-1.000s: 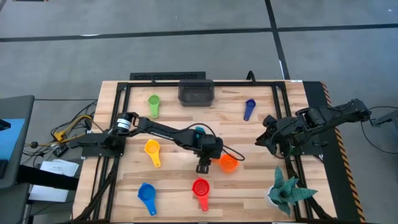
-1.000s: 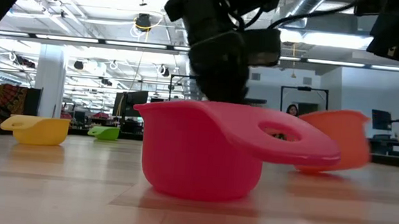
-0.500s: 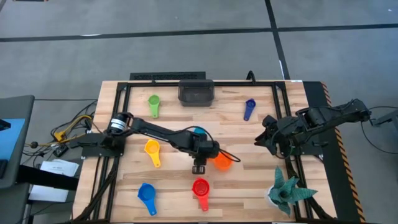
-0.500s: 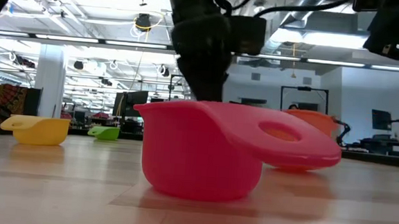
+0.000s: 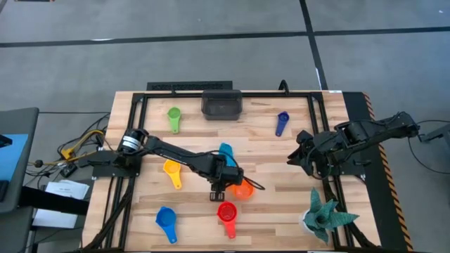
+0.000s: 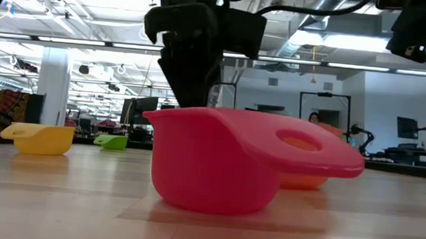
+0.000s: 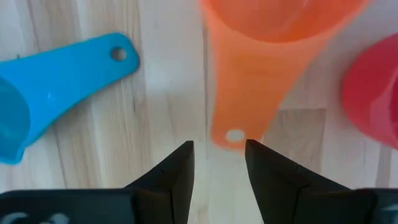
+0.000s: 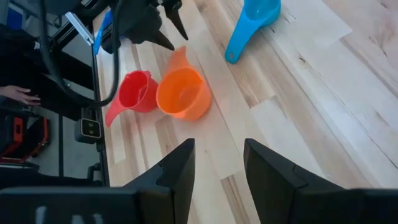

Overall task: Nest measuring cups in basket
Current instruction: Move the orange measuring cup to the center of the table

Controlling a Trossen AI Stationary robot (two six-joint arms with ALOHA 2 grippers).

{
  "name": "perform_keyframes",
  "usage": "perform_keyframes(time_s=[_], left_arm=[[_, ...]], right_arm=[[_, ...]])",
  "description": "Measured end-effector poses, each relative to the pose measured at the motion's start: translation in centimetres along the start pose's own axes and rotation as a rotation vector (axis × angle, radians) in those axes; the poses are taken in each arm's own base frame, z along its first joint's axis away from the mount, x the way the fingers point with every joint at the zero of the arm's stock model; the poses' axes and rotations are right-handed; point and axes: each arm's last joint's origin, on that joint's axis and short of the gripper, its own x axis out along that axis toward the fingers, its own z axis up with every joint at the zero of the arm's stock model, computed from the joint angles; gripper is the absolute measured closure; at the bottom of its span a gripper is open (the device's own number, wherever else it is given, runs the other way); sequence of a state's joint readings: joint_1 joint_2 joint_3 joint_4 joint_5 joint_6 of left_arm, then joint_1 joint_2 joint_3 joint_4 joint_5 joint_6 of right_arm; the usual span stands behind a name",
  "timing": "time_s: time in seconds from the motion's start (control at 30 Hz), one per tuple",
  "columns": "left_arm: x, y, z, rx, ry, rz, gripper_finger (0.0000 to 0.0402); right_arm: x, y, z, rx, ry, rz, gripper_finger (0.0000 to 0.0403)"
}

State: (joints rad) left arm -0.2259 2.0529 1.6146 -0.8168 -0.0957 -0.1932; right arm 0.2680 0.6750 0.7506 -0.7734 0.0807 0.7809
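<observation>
Fingers parted and holding nothing, my left gripper [image 7: 217, 163] hovers low over the middle of the table [image 5: 197, 218], with the flat handle of the orange cup [image 7: 261, 56] pointing into the gap between my fingertips [image 7: 180, 165] but not touching them. From above, that orange cup [image 5: 243, 190] sits just right of my left gripper [image 5: 217, 192], and the red cup [image 5: 226, 212] lies just nearer than it, its handle pointing to the near edge. The light blue cup [image 7: 43, 87] rests beside the orange one; from above it shows just beyond my left arm, partly hidden [image 5: 225, 150]. The yellow cup [image 5: 171, 169] lies left of my arm, the green cup [image 5: 174, 115] far left, and the royal blue cup [image 5: 165, 221] near left. The dark blue cup [image 5: 282, 122] lies far right. The basket [image 5: 221, 104] stands at the far edge in the middle, well apart from all the cups. My right gripper [image 8: 214, 163] waits at the right side of the table, its fingers also apart and holding nothing, near a teal spiky plant [image 5: 325, 214] in the near right corner.
</observation>
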Motion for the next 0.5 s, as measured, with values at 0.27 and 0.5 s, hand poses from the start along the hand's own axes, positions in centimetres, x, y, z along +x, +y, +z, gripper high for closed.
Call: perform_keyframes(time_s=[0.27,0.5], left_arm=[[-0.5,-0.2,-0.2,-0.049,0.010,0.011,0.0269],[-3.2,1.2,0.6,-0.108,-0.103,0.008,0.0269]], right_arm=[[0.0,0.0,0.0,-0.013,0.000,0.000,0.0240],[0.0,0.0,0.0,-0.021,-0.003,0.003,0.0237]])
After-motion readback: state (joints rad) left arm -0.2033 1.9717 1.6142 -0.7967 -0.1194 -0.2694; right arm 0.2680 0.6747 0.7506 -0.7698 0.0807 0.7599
